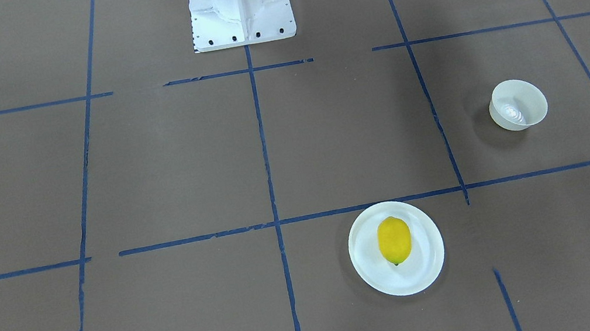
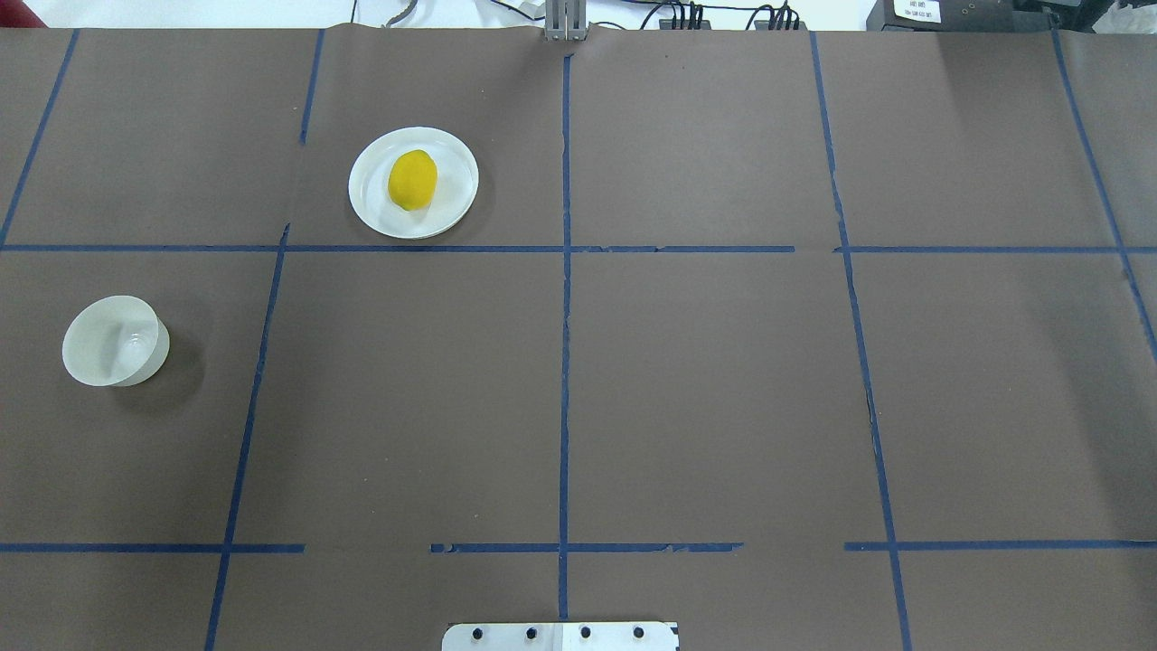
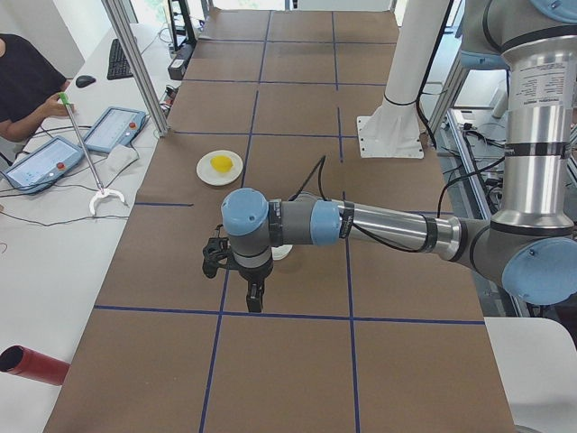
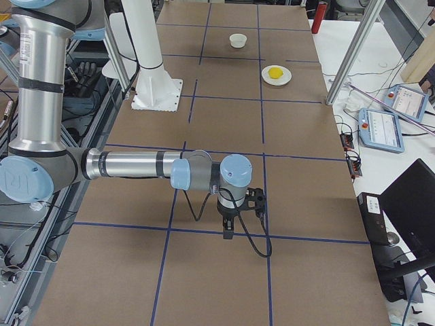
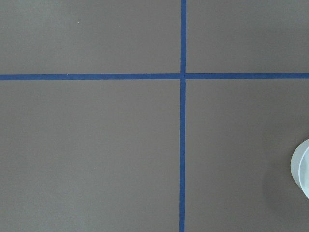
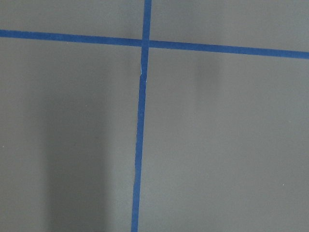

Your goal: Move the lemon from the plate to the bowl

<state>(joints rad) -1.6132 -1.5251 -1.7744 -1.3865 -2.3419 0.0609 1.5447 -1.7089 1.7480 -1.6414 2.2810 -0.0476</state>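
Note:
The yellow lemon lies on the flat white plate; both also show in the overhead view, the lemon on the plate. The small cream bowl stands empty, apart from the plate, toward my left side. Its edge shows in the left wrist view. My left gripper hangs above the table near the bowl and points down. My right gripper hangs over the table's other end. Both show only in the side views, so I cannot tell whether they are open or shut.
The brown table cover carries a grid of blue tape lines. The white robot pedestal stands at the table's robot side. An operator, tablets and a grabber stick are on the side bench.

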